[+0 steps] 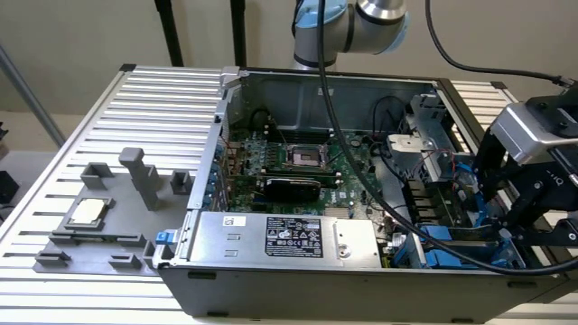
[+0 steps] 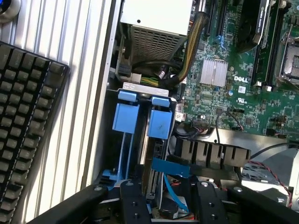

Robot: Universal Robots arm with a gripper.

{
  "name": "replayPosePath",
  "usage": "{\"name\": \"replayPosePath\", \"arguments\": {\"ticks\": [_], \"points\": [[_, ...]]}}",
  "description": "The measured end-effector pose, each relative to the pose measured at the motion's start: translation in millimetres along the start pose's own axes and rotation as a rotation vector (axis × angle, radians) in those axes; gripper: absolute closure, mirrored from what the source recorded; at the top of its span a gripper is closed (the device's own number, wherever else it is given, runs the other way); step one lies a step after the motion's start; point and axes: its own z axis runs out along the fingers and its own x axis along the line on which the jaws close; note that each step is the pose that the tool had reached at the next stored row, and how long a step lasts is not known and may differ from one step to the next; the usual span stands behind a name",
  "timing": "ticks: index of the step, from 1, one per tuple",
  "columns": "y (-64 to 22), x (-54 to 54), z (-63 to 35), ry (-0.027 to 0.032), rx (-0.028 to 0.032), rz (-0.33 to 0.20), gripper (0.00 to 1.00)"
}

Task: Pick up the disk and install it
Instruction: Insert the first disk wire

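The disk (image 2: 158, 123) stands edge-on in the drive bay (image 1: 447, 254) at the case's front corner, on the exterior view's right. Its blue front tab faces away from my wrist and its thin rail runs back between my fingers (image 2: 133, 198). A second blue-fronted carrier (image 2: 127, 112) sits in the slot right beside it. My gripper (image 2: 169, 196) (image 1: 516, 230) hangs over the rear of the bay, open, its black fingers astride the disk's rail with space on both sides. A blue tab and a blue cable (image 2: 174, 189) lie in that gap.
The open computer case (image 1: 226, 101) lies on a slatted table (image 1: 162, 95). Inside are the motherboard (image 1: 298, 162), a power supply (image 1: 280, 237) and a black fan shroud (image 2: 210, 151). A thick black cable (image 1: 361, 156) crosses the case. A grey fixture holds a square chip (image 1: 88, 212). A keyboard (image 2: 28, 126) lies beside the case.
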Motion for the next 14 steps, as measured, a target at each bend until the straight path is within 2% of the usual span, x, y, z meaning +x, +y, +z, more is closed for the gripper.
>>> {"name": "replayPosePath", "arguments": {"ticks": [8,11,14], "points": [[-20.0,11.2,-1.9,-0.0213,0.0030,-0.001,0.55],[-24.0,13.0,-1.9,-0.0257,0.0029,-0.002,0.55],[-25.5,13.8,-0.5,-0.0285,-0.0009,-0.006,0.55]]}}
